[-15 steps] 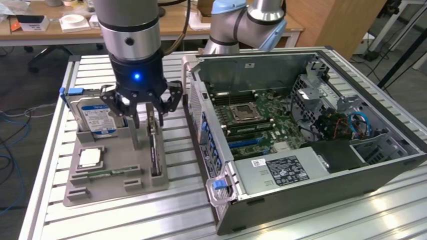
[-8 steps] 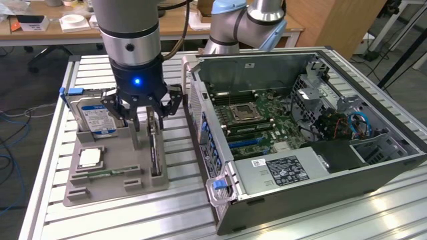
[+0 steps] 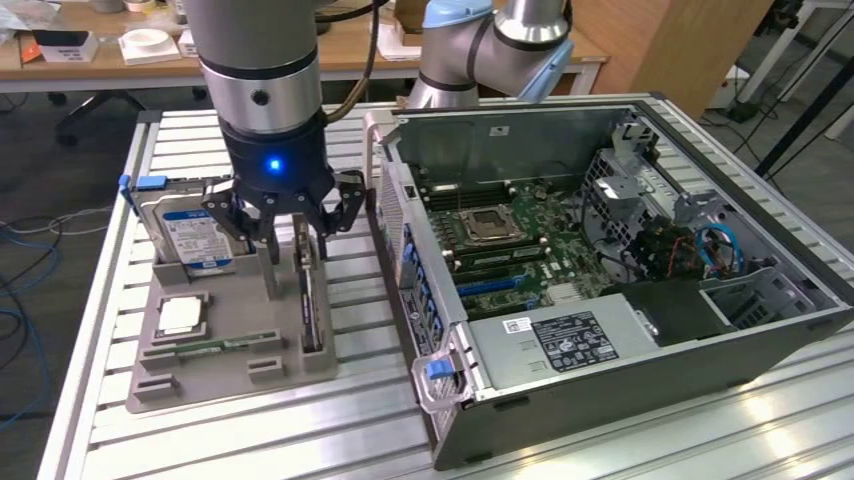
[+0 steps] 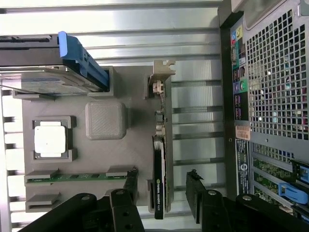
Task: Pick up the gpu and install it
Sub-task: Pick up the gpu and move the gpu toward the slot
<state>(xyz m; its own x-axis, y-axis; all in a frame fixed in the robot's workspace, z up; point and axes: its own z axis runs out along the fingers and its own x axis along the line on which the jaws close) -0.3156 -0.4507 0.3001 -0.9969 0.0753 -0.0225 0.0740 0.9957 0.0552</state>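
Note:
The gpu point(image 4: 161, 159) is a thin dark card standing on edge in a slot of the grey holder tray point(image 4: 96, 159), with its grey metal bracket point(image 4: 161, 75) at one end. My gripper point(image 4: 161, 193) is open and straddles the card's other end. One finger point(image 4: 130, 186) is on each side, the other point(image 4: 193, 188) toward the computer, with a gap to the card on both. In the exterior view the gripper point(image 3: 296, 255) hangs straight down over the gpu point(image 3: 311, 320), just above its top edge.
The tray point(image 3: 227, 375) also holds a hard drive point(image 3: 194, 235) with a blue handle, a processor point(image 3: 180, 315) and a green memory stick point(image 3: 214, 347). An open computer case point(image 3: 747, 330) with its motherboard point(image 3: 521, 240) stands close by on the exterior view's right.

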